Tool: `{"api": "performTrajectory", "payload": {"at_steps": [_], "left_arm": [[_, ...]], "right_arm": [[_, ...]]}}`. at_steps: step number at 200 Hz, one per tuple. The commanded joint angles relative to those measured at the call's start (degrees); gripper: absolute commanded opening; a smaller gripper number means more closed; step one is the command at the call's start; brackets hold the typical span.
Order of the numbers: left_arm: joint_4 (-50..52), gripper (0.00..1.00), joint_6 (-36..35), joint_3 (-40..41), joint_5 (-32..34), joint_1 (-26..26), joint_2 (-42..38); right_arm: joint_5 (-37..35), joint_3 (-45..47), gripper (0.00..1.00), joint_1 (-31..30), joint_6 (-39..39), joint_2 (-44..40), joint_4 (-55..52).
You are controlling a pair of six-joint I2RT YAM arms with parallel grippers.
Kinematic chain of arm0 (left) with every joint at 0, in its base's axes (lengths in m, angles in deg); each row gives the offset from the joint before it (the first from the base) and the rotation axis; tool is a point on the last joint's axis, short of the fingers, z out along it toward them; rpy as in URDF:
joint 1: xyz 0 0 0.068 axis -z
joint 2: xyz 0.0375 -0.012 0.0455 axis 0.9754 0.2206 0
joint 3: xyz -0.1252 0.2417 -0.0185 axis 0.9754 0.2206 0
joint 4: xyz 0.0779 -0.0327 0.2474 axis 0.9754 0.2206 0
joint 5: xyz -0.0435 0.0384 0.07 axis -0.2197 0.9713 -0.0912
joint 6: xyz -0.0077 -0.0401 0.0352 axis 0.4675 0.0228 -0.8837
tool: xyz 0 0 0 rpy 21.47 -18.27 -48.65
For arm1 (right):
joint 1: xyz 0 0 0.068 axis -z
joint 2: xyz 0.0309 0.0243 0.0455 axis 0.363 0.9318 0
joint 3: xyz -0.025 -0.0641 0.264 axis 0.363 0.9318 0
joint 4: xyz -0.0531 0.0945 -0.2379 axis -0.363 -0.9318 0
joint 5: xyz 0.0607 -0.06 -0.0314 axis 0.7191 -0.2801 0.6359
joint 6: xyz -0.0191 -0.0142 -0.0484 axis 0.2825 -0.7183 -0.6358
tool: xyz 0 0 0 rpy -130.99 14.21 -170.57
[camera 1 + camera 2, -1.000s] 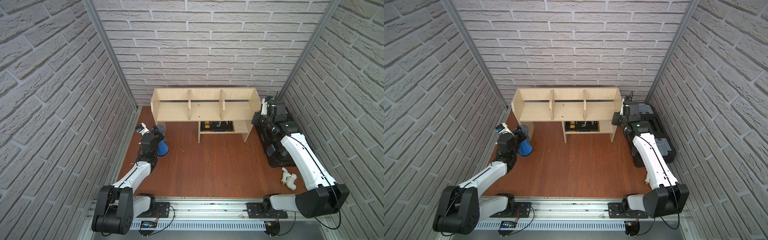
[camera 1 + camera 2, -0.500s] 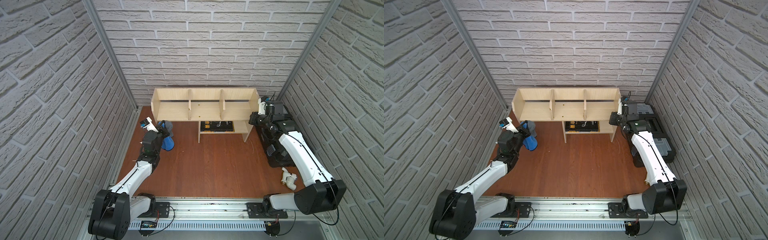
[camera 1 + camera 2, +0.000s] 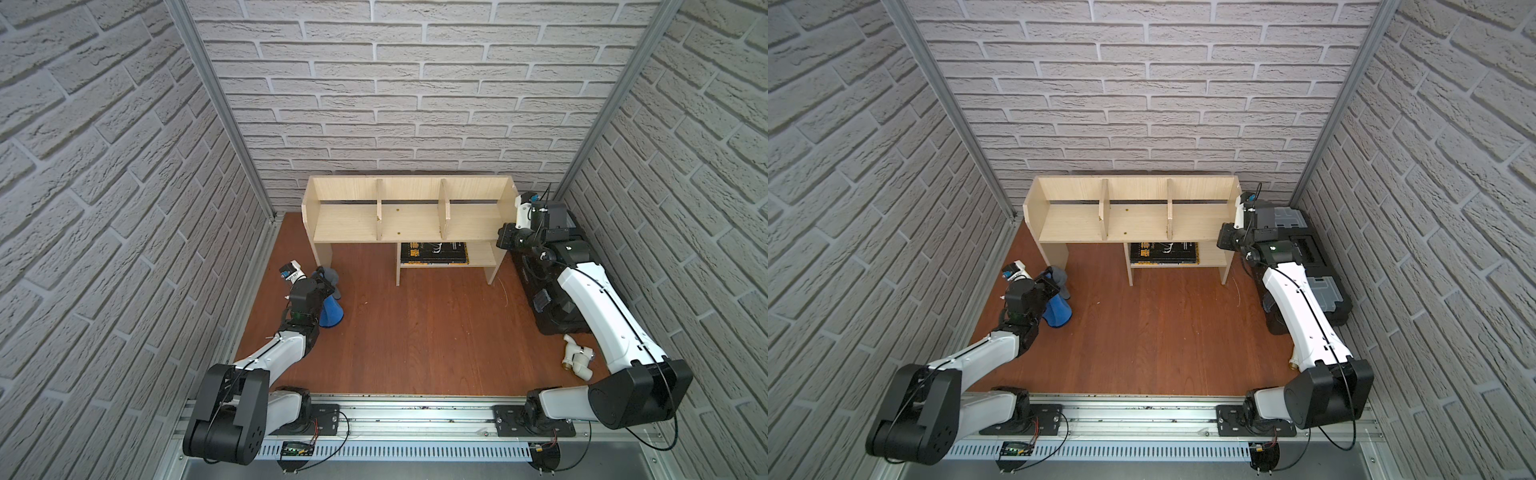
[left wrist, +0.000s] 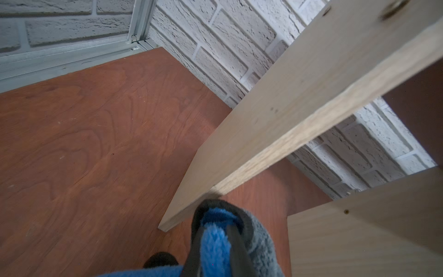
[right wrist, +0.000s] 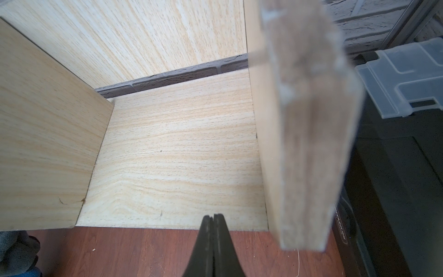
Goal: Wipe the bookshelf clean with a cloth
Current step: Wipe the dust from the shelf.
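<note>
Open floor fronts the bookshelf; a black toolbox crowds its right side.

You are carrying the cloth in the left gripper closer to the bookshelf's left side panel, and you are holding the right gripper still at the front of its rightmost compartment.

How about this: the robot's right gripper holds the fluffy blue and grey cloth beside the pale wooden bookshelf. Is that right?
Not quite. The left gripper holds the fluffy blue and grey cloth beside the pale wooden bookshelf, as the left wrist view shows. The right gripper is shut on nothing.
</note>
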Motion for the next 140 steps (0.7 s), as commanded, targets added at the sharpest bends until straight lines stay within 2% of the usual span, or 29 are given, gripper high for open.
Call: {"api": "performTrajectory", "payload": {"at_steps": [1,38,102,140], "left_arm": [[-4.5,0.0,-0.2,-4.3,-4.7,0.2,-2.3],[-9.0,0.0,-2.1,-10.6,-9.4,7.3,2.9],[-30.5,0.0,-1.0,-18.7,-20.5,19.2,24.9],[-31.1,0.0,-5.1,-21.2,-20.8,24.0,29.9]], "right_arm": [[1.0,-1.4,0.03,0.3,-0.3,-0.6,1.3],[1.1,-1.3,0.03,0.3,0.3,-1.5,1.2],[2.5,-1.1,0.03,0.3,0.8,-1.1,1.0],[2.7,-1.5,0.03,0.3,0.9,-0.6,0.9]]}}
